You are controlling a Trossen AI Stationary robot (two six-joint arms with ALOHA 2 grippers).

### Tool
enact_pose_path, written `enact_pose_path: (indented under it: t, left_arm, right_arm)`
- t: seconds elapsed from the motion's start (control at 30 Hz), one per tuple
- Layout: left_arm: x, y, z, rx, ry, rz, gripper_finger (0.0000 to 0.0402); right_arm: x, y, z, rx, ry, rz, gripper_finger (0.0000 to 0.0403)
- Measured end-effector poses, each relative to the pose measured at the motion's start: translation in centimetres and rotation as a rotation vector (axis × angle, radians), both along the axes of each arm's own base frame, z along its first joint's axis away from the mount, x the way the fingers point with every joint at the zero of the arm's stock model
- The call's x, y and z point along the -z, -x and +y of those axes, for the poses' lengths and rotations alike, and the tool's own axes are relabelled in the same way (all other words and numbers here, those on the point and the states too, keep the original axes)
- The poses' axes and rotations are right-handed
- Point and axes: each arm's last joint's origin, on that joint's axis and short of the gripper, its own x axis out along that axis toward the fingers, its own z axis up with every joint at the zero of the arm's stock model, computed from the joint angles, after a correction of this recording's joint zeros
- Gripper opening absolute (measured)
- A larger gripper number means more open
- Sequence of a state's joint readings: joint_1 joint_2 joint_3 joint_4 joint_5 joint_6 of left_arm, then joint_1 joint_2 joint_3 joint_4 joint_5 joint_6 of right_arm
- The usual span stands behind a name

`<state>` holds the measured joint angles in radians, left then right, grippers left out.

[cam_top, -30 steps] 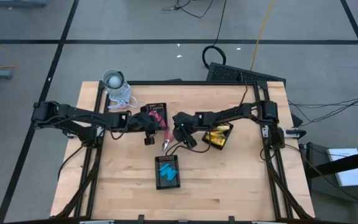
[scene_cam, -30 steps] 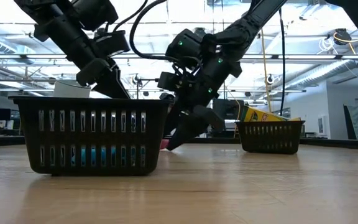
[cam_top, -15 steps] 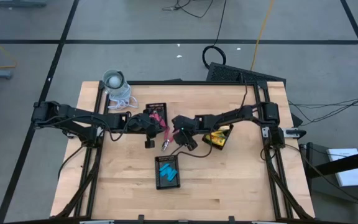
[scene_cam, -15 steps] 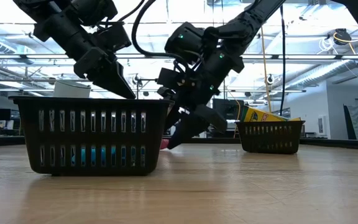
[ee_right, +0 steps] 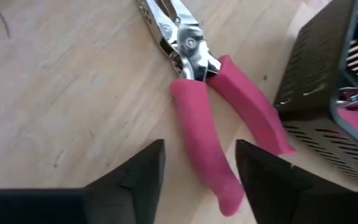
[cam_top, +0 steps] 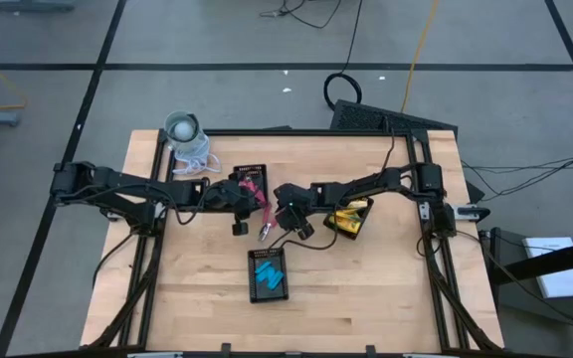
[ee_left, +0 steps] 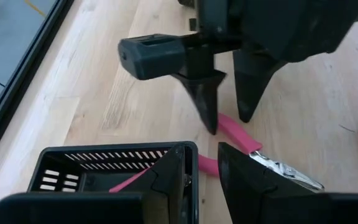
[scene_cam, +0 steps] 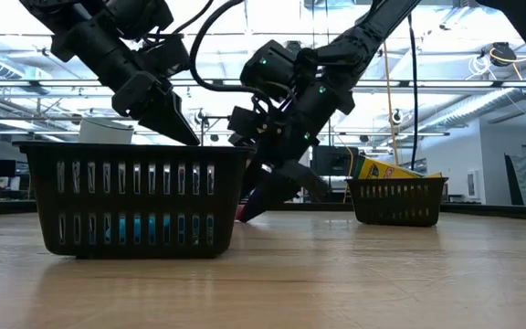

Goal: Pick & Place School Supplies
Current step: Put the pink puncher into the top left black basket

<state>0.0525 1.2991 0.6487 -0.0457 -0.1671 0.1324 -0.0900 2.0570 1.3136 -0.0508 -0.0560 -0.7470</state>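
Note:
Red-handled pliers (cam_top: 265, 228) lie flat on the wooden table, just right of a black slotted tray (cam_top: 239, 171) that holds more red-handled tools. My right gripper (ee_right: 201, 177) slants down over the pliers (ee_right: 197, 118), open. Its fingers stand on either side of one handle (ee_left: 232, 129) with gaps showing. My left gripper (ee_left: 202, 180) hovers open over that tray's near right corner (ee_left: 188, 149), with nothing between its fingers. In the low view the right gripper (scene_cam: 281, 203) reaches down to the table and the left gripper (scene_cam: 176, 123) hangs higher.
A black tray with light-blue pieces (cam_top: 252, 293) stands toward the near edge and fills the left of the low view (scene_cam: 131, 196). A tray with yellow blocks (cam_top: 362, 229) sits under the right arm. A grey-white cup (cam_top: 182, 127) stands at the far left corner.
My right gripper has stayed nearly in place over the pliers' handles. My left gripper has tipped its fingers slightly above the tray. The pliers have stayed where they lay.

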Motion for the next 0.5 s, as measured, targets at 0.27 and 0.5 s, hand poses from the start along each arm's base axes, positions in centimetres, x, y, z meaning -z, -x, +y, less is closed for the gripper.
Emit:
enact_pose_path:
  t: [0.27,0.5]
  left_arm:
    - [0.0,0.0,0.4,-0.013,-0.003,-0.006,0.0102]
    - [-0.2,-0.1,0.4,-0.014,-0.004,-0.021,0.0102]
  right_arm:
    - [0.3,0.1,0.2,0.018,0.083,0.031,0.0035]
    - [0.2,0.3,1.5,0.047,0.084,0.053,0.003]
